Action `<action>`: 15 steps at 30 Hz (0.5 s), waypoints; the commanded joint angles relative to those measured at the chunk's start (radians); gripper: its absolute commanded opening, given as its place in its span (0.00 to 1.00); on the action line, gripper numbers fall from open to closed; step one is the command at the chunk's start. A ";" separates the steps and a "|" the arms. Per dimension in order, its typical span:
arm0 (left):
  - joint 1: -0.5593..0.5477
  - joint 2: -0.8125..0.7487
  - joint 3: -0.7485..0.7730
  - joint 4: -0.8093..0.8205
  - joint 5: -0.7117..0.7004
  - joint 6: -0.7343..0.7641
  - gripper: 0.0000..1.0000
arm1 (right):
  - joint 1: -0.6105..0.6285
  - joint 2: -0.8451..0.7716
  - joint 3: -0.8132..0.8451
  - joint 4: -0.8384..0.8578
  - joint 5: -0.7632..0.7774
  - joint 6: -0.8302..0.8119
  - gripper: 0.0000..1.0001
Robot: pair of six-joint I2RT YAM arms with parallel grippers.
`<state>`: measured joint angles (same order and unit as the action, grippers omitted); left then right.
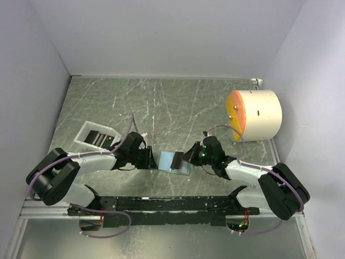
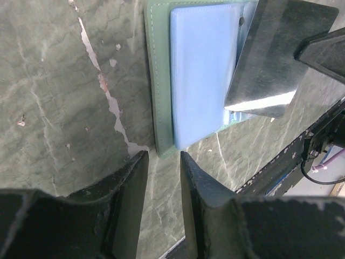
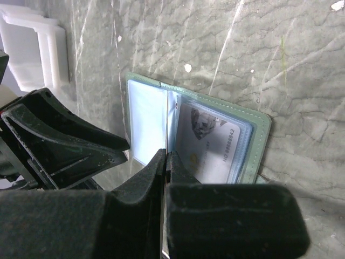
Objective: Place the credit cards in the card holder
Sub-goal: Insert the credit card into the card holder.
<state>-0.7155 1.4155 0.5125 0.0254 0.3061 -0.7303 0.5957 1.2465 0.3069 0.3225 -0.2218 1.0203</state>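
Top view: illumination is diffuse and even, supplied from overhead. The walls render bright with a faint blue cast. The table (image 1: 178,102) shows mid-tone marbling without glare. Shadows beneath the arms are soft-edged. Resolution is low, so small items lack detail.

Left wrist view: the left gripper (image 2: 163,161) sits close to the lens, dark and out of focus. The card holder (image 2: 199,75) is evenly lit and sharp. The dark card (image 2: 275,54) carries a bright reflection band along its lower edge.

Right wrist view: the right gripper (image 3: 166,159) appears as a blurred, near-black mass. The card holder's left panel is washed out by glare. The white tray (image 3: 32,54) is overexposed. Printed card text remains legible.
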 commanded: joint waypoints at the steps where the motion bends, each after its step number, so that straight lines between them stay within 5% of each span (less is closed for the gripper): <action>1: -0.009 -0.012 -0.009 -0.003 -0.026 -0.011 0.41 | -0.011 -0.015 -0.024 0.025 -0.010 -0.013 0.00; 15: -0.019 0.003 -0.016 0.023 -0.018 -0.024 0.40 | -0.013 0.028 -0.045 0.082 -0.034 -0.004 0.00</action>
<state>-0.7212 1.4155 0.5083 0.0330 0.3023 -0.7479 0.5900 1.2545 0.2783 0.3767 -0.2413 1.0206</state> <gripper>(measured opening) 0.404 0.007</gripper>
